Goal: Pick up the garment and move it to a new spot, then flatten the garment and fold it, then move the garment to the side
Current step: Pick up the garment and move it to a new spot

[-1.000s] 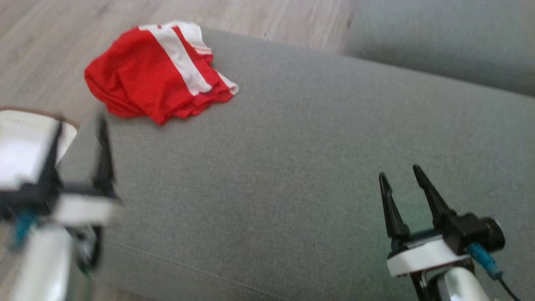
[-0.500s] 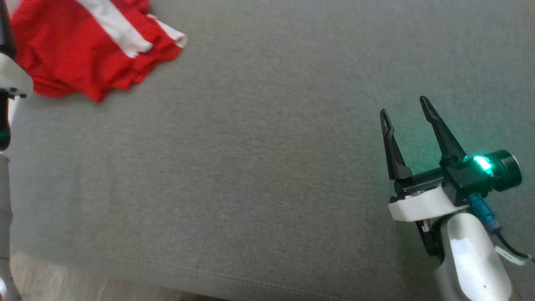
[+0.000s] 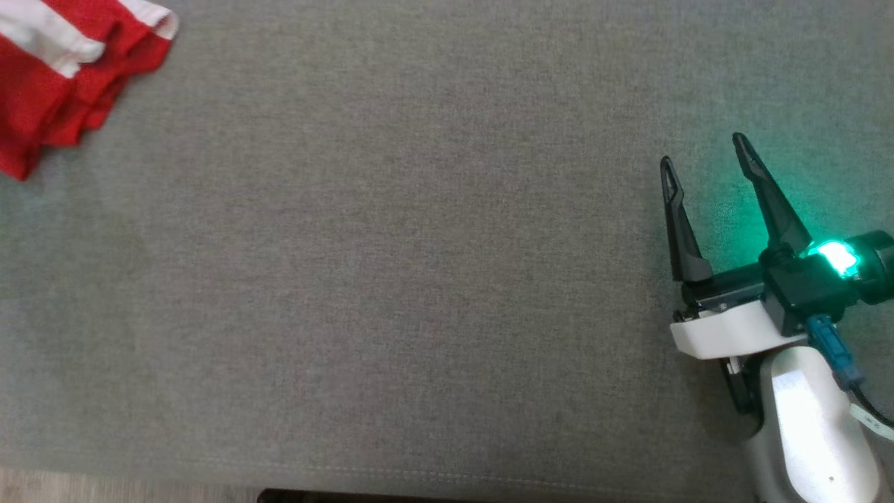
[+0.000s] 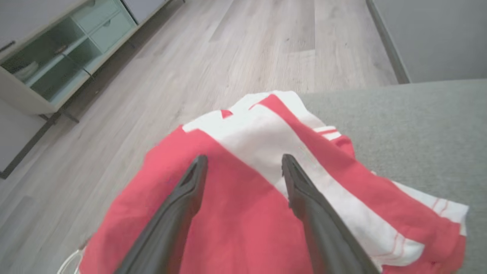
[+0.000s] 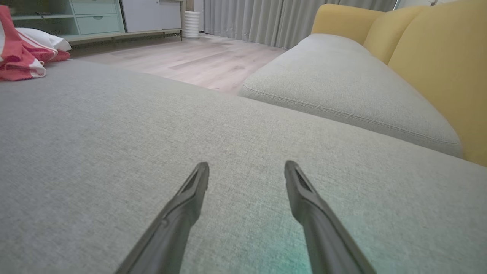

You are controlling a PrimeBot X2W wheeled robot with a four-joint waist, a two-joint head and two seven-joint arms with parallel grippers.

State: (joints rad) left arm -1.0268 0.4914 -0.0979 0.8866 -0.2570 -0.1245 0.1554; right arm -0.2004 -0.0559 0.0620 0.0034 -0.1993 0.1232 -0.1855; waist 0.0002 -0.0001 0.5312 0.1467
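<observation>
1. The left pincer [image 4: 244, 158] is spread wide, just over the red and white garment [image 4: 243, 228].
2. The right pincer [image 3: 702, 150] is spread wide too, over the grey cushion [image 3: 419, 279].
3. The garment lies bunched at the cushion's left edge, by the wood floor [image 4: 266, 45].

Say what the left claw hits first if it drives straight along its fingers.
The red-and-white garment. The left claw is open and aimed straight at it, with the cloth lying past both fingertips. Depth is hard to judge, so I cannot tell how close they are.
</observation>
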